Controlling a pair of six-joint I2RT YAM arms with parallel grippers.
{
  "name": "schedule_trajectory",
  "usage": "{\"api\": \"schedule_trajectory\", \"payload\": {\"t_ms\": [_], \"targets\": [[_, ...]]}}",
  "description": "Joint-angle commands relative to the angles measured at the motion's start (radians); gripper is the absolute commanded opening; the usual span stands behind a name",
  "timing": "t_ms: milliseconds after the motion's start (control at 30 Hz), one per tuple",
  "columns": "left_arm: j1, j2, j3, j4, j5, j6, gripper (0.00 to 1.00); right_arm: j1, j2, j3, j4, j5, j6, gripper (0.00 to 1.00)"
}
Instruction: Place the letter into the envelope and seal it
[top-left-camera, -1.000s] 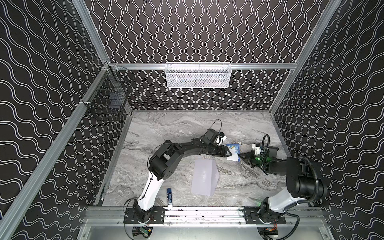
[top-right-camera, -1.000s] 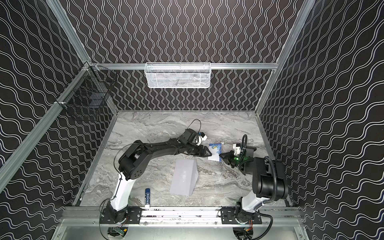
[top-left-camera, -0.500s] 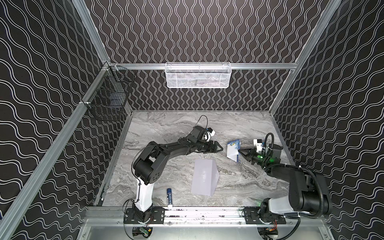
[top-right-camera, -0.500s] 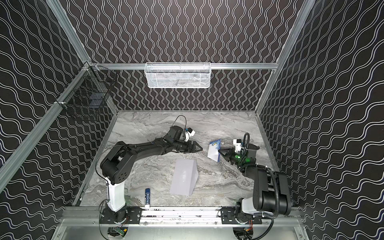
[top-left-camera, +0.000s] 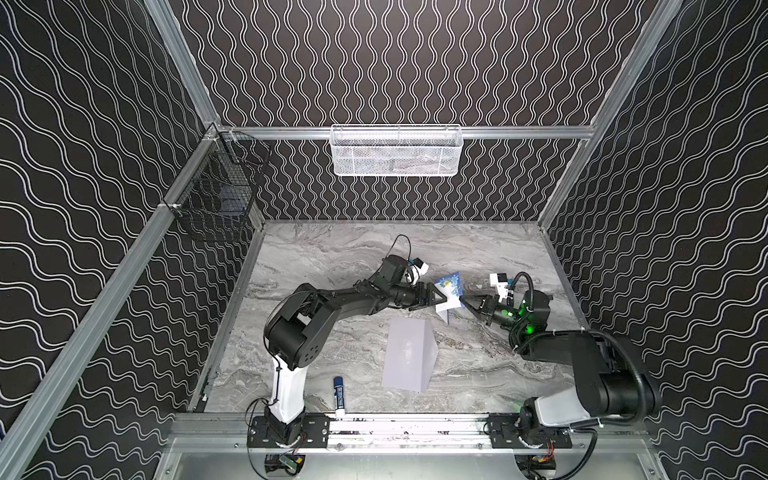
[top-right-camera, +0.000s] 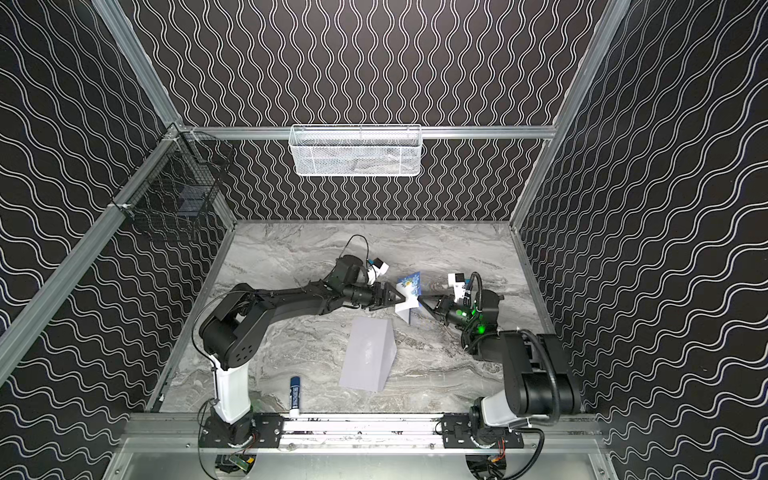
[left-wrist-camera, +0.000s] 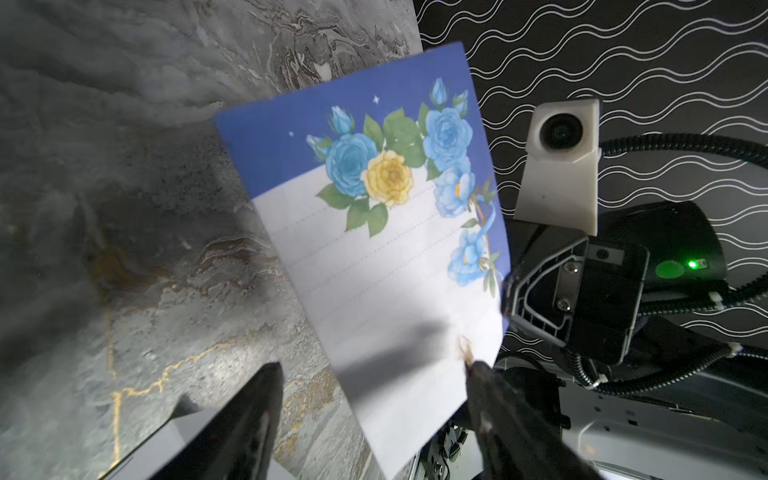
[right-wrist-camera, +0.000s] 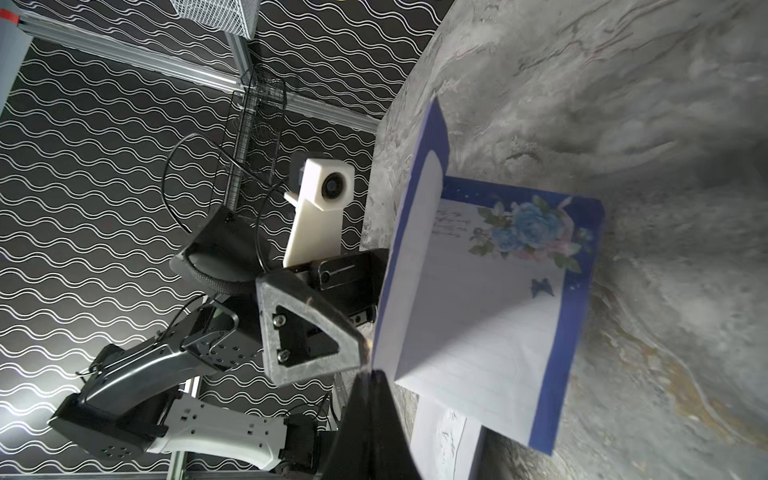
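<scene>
One folded letter (top-left-camera: 451, 292) near the envelope (top-left-camera: 409, 357)

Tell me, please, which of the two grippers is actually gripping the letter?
The right gripper, pinched shut on the edge of the letter; the left gripper only straddles the sheet with its jaws open.

Both top views high, angled downward, wrist views close, sharing letter (left-wrist-camera: 374, 257)

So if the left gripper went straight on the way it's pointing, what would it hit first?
The white paper letter with blue border and flower prints, held right in front of the left gripper; the right gripper pinching it looks next, though depth is unclear.
</scene>
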Motion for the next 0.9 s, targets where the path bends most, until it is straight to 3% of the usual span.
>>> {"api": "schedule_trajectory", "payload": {"t_ms": [0, 267, 733, 867], "targets": [[0.001, -0.004, -0.013, 0.088, 0.028, -0.042, 0.71, 0.018, 0.054, -0.012, 0.221, 0.012, 0.099, 0.0], [0.014, -0.018, -0.042, 0.137, 0.038, -0.061, 0.53, 0.029, 0.1, -0.029, 0.145, 0.029, 0.032, 0.0], [0.022, -0.013, -0.047, 0.116, 0.041, -0.042, 0.12, 0.04, 0.059, -0.014, 0.02, 0.035, -0.035, 0.0], [0.022, -0.042, -0.045, 0.064, 0.029, 0.0, 0.01, 0.039, 0.006, -0.005, -0.064, 0.027, -0.061, 0.16]]}}
